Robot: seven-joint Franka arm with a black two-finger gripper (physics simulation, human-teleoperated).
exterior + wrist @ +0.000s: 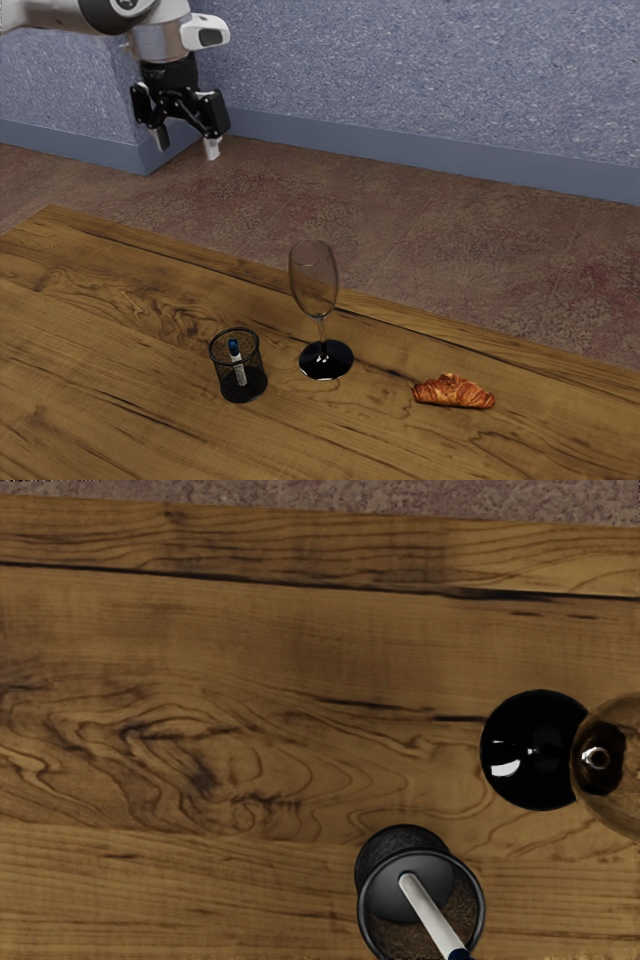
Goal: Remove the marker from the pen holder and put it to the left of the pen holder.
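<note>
Marker (238, 370): located inside the pen holder (257, 387), a round black mesh cup on the wooden desk (110, 370). Orientation: long axis close to vertical, dark blue cap end up, white barrel end down in the cup. In the wrist view, the barrel runs from the inner floor of the cup out to the rim, with the blue end nearest the camera.

Markings: print on the barrel is too small to read. 1 round, light-edged emblem on the dark joint cover of the arm (60, 14) is cut by the frame and cannot be read.

Arm pose: the arm enters at the exterior view's upper left. The hand is raised well above the desk and directed downward; the wrist view looks down on the wood grain, the holder and the glass.

Jaws: open, with 2 pale fingertips (211, 149) set apart, pointing down and gripping nothing.

Adjacent items: 1 clear stemmed glass (314, 280) stands upright on its black base, near the holder on the exterior view's right side. 1 croissant (453, 392) lies beyond the glass, further toward the exterior view's right.
</note>
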